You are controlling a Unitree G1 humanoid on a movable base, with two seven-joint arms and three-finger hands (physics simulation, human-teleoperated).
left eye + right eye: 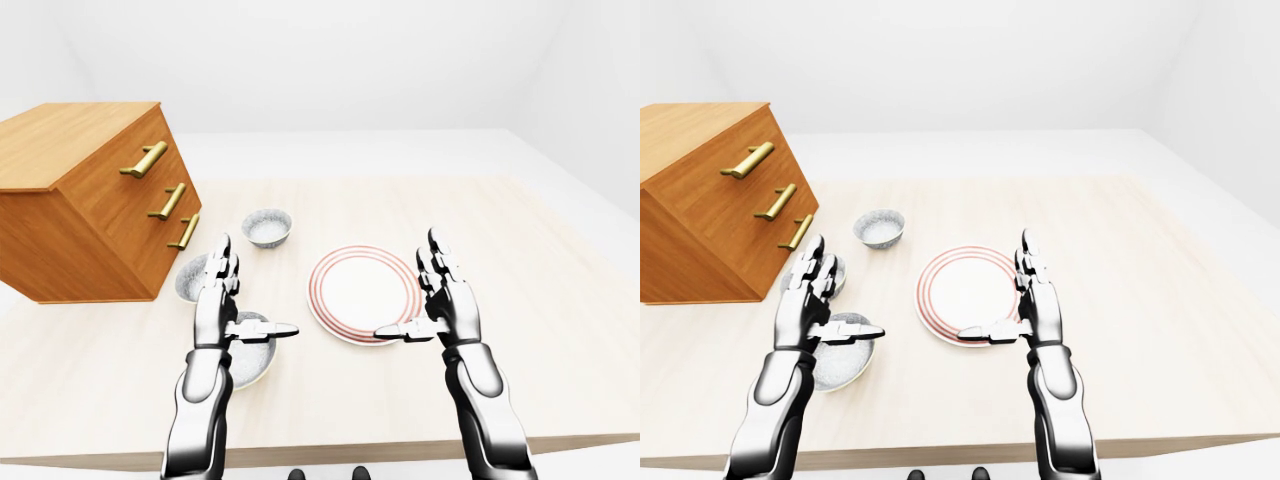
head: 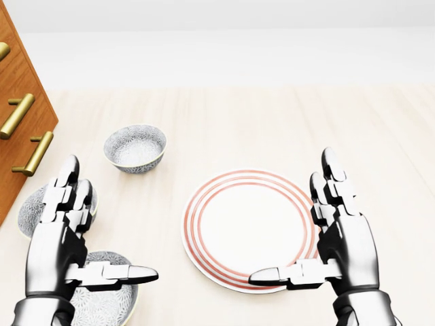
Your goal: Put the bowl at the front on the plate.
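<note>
The patterned bowl (image 2: 103,303) nearest the bottom of the head view sits on the table under my left hand (image 2: 112,219), whose thumb reaches out over its rim. That hand is open, fingers straight up, holding nothing. The white plate with red rings (image 2: 238,227) lies right of the bowl, apart from it. My right hand (image 2: 290,214) stands open above the plate's right edge, its thumb pointing left over the rim. A second bowl (image 2: 30,212) is partly hidden behind my left hand. A third bowl (image 2: 135,147) stands higher up.
A wooden drawer chest with brass handles (image 1: 80,200) takes up the left of the light wooden table (image 1: 560,330). The table's near edge (image 1: 350,450) runs along the bottom of the left-eye view. White floor and walls lie beyond.
</note>
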